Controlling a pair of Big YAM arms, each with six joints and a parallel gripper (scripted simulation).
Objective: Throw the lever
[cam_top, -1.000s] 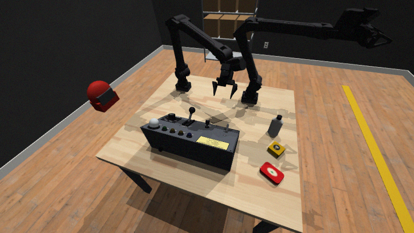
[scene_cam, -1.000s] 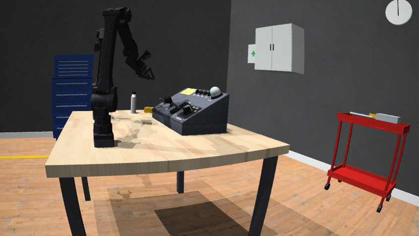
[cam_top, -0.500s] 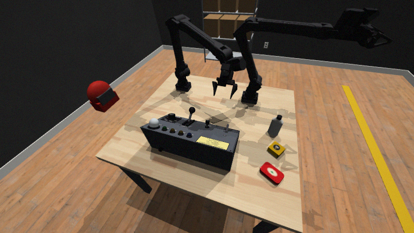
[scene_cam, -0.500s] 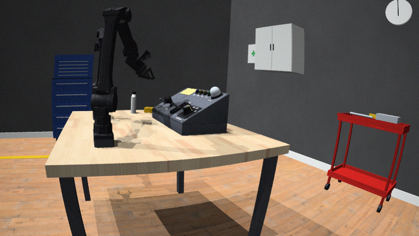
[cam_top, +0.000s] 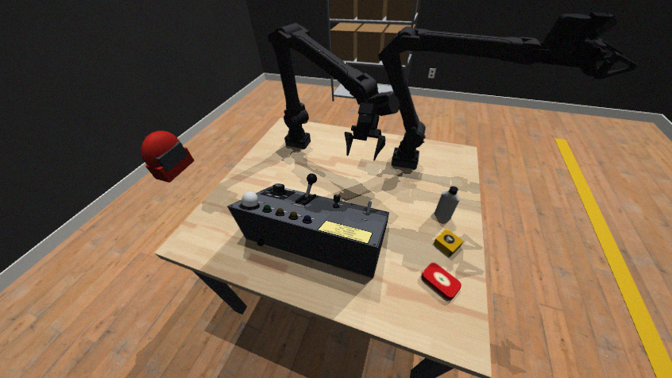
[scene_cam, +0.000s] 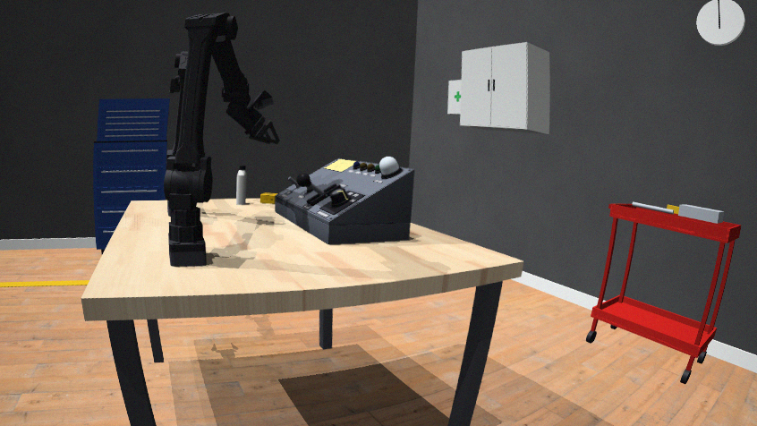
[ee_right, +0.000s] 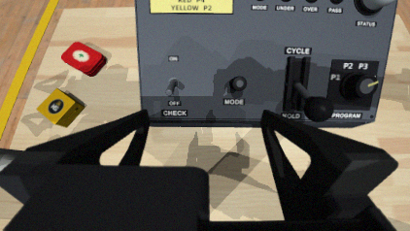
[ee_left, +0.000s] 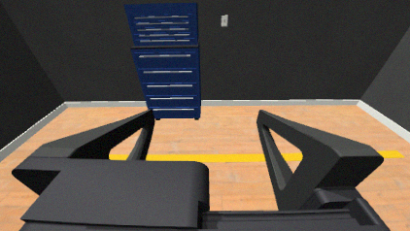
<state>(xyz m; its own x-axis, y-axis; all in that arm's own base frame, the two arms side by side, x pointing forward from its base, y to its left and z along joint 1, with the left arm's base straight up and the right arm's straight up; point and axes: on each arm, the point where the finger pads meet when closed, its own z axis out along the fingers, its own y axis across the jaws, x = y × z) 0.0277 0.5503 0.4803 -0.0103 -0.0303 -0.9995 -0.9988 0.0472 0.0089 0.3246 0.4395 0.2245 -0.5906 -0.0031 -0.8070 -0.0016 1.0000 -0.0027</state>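
The dark console [cam_top: 300,244] [scene_cam: 370,225] [ee_right: 204,53] stands on the table. Its ball-topped lever [cam_top: 311,178] [scene_cam: 302,180] [ee_right: 318,109] leans toward the HOLD end of its slot, with CYCLE at the other end. The program knob [cam_top: 278,189] [scene_cam: 340,197] [ee_right: 364,84] has its pale mark turned past P3. The check toggle [cam_top: 369,206] [ee_right: 171,87] leans toward OFF. The mode knob [ee_right: 238,83] sits between toggle and lever. My right gripper [cam_top: 361,156] [ee_right: 205,115] is open and empty, above the table on the lever side of the console. My left gripper [ee_left: 205,115] is open and empty, far from the console.
A grey bottle [cam_top: 446,206] [scene_cam: 241,185], a yellow box [cam_top: 448,241] [ee_right: 60,107] and a red tin [cam_top: 442,280] [ee_right: 84,58] stand or lie beside the console. A white dome [cam_top: 249,199] [scene_cam: 388,166] and several buttons line the console's upper part.
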